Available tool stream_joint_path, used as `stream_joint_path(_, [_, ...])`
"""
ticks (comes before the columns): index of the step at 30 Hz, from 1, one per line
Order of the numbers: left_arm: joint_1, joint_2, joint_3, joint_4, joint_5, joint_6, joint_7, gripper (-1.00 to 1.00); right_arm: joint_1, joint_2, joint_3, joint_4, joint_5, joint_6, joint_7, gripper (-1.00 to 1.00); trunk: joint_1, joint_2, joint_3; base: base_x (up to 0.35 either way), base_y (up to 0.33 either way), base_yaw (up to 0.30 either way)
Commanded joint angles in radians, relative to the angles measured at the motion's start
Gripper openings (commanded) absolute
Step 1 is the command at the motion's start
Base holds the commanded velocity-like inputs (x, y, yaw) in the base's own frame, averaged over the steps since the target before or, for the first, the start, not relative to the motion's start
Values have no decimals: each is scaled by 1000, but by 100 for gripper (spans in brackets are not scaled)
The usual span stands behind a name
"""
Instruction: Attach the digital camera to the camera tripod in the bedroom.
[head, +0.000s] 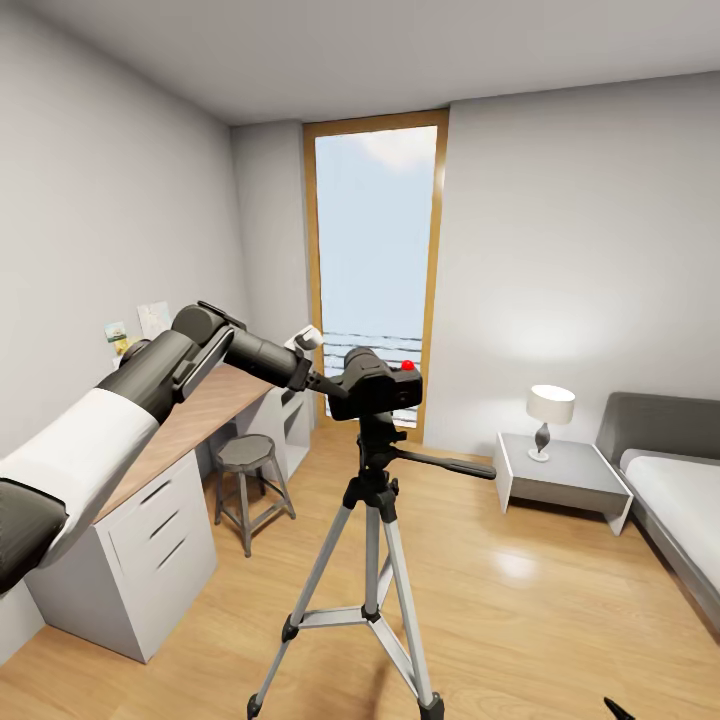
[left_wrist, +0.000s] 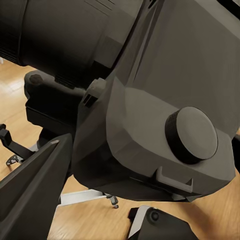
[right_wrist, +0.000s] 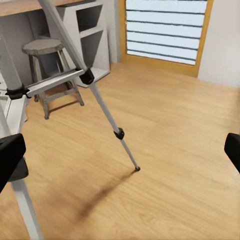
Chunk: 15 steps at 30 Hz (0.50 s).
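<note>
Currently: small matte-black DSLR-shaped digital camera (head: 375, 384), rigid, probably light, lens fragile, sits atop tall silver-grey three-legged camera tripod (head: 371, 560), left hand (head: 325, 383) clamped on its chunky body; right hand's (right_wrist: 120, 155) fingers parted, empty.

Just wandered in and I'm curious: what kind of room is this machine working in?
It looks like a bedroom that doubles as a study: a grey bed with a lamp on its nightstand, and a wood-topped desk along the wall.
</note>
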Motion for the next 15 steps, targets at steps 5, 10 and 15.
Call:
stream_joint_path(5, [-1, 1, -3, 0, 4, 8, -1, -100, -1, 0, 18, -24, -3, 24, 11, 100, 0, -1, 0, 0, 0, 0])
stream_joint_path(10, [-1, 1, -4, 0, 4, 8, -1, -100, -1, 0, 52, -82, -3, 54, 11, 100, 0, -1, 0, 0, 0, 0])
stream_joint_path(15, [0, 1, -4, 0, 4, 8, -1, -100, -1, 0, 94, -146, -4, 123, 11, 100, 0, -1, 0, 0, 0, 0])
